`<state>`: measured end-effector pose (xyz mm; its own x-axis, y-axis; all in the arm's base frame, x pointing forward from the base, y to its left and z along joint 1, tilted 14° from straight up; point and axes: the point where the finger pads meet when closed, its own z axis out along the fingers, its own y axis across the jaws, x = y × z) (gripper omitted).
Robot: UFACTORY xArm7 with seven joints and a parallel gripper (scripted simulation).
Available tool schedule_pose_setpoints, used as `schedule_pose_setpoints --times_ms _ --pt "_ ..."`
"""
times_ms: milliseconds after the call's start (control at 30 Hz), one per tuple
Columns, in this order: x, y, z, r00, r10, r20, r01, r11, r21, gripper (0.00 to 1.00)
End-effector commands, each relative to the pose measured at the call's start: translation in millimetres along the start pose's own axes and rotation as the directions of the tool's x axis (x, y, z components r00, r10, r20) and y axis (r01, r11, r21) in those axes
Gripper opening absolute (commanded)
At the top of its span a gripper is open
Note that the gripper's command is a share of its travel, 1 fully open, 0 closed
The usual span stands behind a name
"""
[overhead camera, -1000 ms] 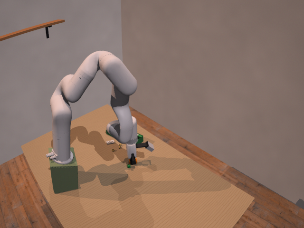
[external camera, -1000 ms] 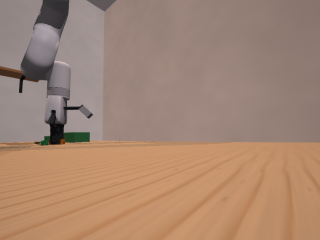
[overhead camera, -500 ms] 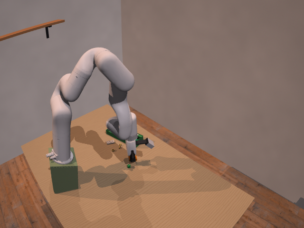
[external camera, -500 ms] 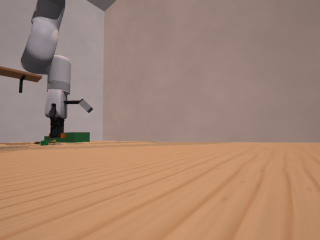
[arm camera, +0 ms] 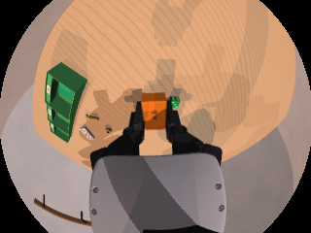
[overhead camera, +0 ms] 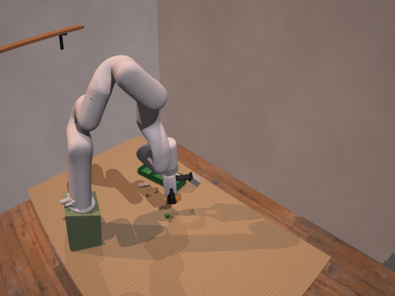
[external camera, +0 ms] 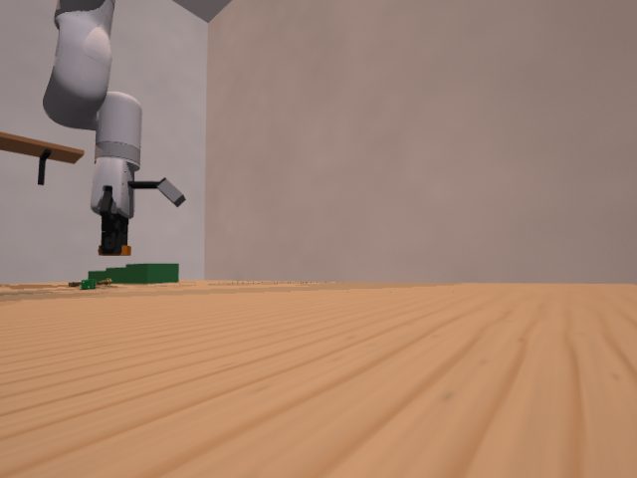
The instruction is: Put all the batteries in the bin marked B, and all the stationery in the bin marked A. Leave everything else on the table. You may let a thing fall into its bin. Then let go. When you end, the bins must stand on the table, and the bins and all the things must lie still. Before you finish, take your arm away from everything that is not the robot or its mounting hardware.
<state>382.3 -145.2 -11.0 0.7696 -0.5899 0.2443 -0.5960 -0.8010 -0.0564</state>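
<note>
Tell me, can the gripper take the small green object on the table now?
Probably not yet: the gripper is shut on the orange block, lifted above the table. The green object lies uncovered nearby.
</note>
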Motion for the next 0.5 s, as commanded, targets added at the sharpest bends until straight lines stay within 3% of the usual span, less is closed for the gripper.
schedule_pose_setpoints --times_ms 0,467 --pt "0.7 -0.3 -1.1 1.0 0.0 -0.001 0.0 1.0 0.001 0.0" --pt "0.5 -0.3 -7.6 1.0 0.0 -0.001 0.0 1.0 0.001 0.0"
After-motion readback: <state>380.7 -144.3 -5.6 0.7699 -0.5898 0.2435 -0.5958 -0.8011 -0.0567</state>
